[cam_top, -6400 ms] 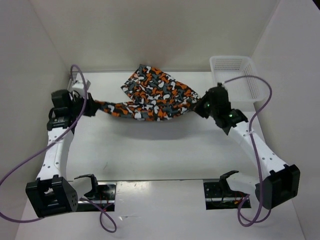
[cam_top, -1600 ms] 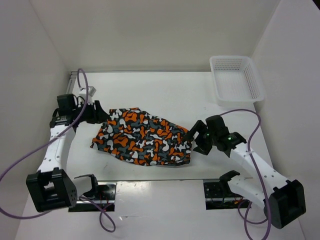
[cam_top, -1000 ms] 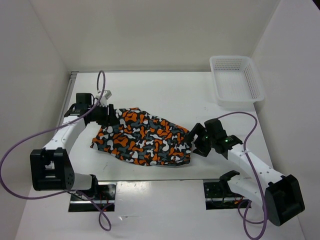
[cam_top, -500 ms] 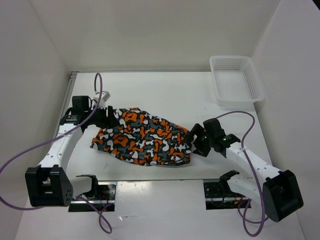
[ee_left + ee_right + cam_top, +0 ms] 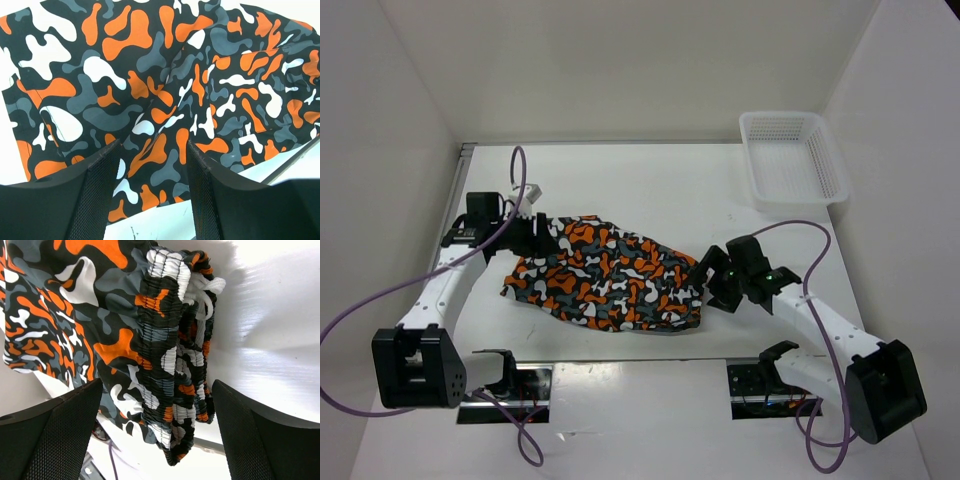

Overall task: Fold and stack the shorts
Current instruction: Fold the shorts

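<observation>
White bench [image 5: 650, 190] boxed in by plain pale walls [image 5: 650, 70] on left, far and right sides; light even, soft shadow under the arms. Shorts [image 5: 615, 280] lie spread and flattened on the near-centre of the bench, long axis running left to right. The elastic waistband [image 5: 165, 365] with its white drawstring is bunched at the right end, the leg hems at the left. Left claw [image 5: 542, 237] hovers above the far-left corner of the fabric. In the wrist view its fingers [image 5: 102, 170] are spread with camouflage cloth showing across the gap, nothing pinched. Right claw [image 5: 712, 285] is at the right edge of the shorts, fingers [image 5: 65, 430] wide apart on either side of the gathered waistband, not closed on it. White mesh basket [image 5: 790, 160] stands in the far-right corner, well apart from the shorts. Open bench runs from the far edge of the fabric to the far wall, with a narrower strip between the shorts and the near edge. Purple cables [image 5: 380, 300] loop outward off both arms toward the side walls.
</observation>
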You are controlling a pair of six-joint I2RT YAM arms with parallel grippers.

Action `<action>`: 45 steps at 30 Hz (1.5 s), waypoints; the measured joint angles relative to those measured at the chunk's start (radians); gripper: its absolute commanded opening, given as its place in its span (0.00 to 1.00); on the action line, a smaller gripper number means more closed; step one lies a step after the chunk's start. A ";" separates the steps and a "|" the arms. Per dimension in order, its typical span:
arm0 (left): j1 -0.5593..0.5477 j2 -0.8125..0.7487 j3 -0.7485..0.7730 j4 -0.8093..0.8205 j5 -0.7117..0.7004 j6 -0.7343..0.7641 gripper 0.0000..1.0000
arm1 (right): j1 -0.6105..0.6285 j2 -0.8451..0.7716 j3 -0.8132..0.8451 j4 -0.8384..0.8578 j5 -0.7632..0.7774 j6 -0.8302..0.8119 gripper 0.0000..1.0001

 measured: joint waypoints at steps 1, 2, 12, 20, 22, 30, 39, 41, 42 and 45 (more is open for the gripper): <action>0.000 0.000 0.002 -0.004 0.000 0.000 0.62 | 0.000 0.000 0.005 -0.006 0.005 0.000 0.94; 0.000 -0.002 0.005 -0.010 0.000 0.000 0.62 | 0.000 0.000 0.011 -0.013 0.012 0.000 0.94; 0.000 -0.025 0.043 -0.033 0.013 0.000 0.60 | 0.000 -0.050 0.033 -0.035 0.047 0.004 0.97; 0.000 -0.025 0.042 -0.046 0.037 -0.002 0.00 | 0.000 -0.067 0.037 -0.056 0.062 0.004 0.98; 0.000 -0.025 0.043 -0.052 0.044 -0.001 0.00 | 0.000 -0.069 0.037 -0.056 0.064 0.004 0.98; 0.000 -0.066 0.044 -0.095 0.051 0.000 0.00 | 0.000 -0.069 0.037 -0.056 0.066 0.004 0.99; 0.008 -0.156 0.098 -0.191 0.042 -0.002 0.92 | 0.000 -0.069 0.038 -0.056 0.066 0.003 0.99; 0.009 -0.151 0.130 -0.194 0.039 0.003 0.94 | 0.000 -0.068 0.039 -0.057 0.066 0.000 0.99; 0.009 -0.143 0.147 -0.192 0.039 0.002 0.94 | 0.000 -0.067 0.041 -0.058 0.066 -0.002 0.99; 0.009 -0.093 0.198 -0.182 0.039 0.001 0.95 | 0.000 -0.071 0.061 -0.065 0.067 -0.011 0.99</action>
